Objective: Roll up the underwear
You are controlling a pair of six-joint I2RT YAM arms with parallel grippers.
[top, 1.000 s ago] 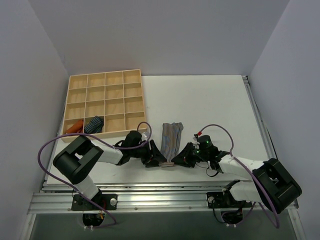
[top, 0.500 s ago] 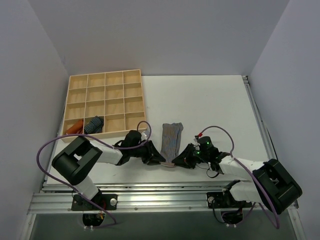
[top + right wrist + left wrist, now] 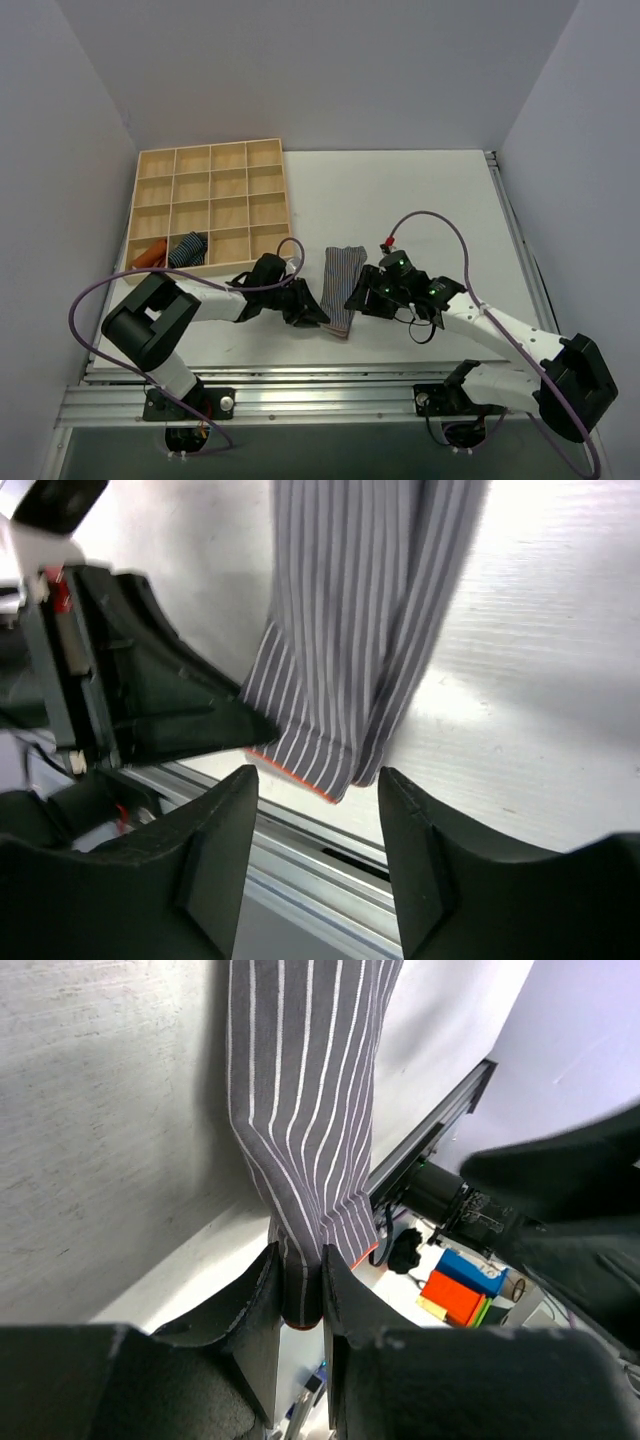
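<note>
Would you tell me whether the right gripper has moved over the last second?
Yes. The right gripper has moved away from the near rail, towards the far side of the table, along the underwear's right edge.

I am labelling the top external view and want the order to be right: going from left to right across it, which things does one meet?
Orange cloth → blue striped roll → left hand → underwear → right hand.
</note>
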